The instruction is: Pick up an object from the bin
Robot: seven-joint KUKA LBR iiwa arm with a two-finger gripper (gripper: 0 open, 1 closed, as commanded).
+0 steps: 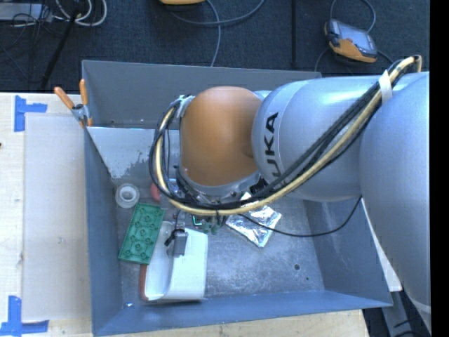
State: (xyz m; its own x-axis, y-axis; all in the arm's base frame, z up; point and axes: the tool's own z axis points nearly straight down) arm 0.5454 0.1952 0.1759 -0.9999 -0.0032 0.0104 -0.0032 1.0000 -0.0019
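My arm point(330, 146) comes in from the right of the view & covers much of the grey bin point(98, 286). An orange cover point(217, 135) sits at my wrist, w/ yellow & black cables point(163, 167) looped round it.

Below the cover my end effector point(177, 241) shows as a small dark part, low in the bin, at the upper left corner of a white block point(188, 272). It is on or just above the block's top; can't tell which. Can't tell how far the end effector is open, nor whether it has hold of anything.

The white block lies in the bin's lower left part, near the front wall, its long side running up & down the view, w/ a reddish edge along its lower left.

Just beside it, to the left, a green studded plate point(144, 232) lies tilted. Above the plate, near the left wall, is a clear ring point(128, 195), w/ a small red thing point(154, 190) just to its right. Crumpled foil point(256, 223) lies right of the end effector, partly under my wrist.
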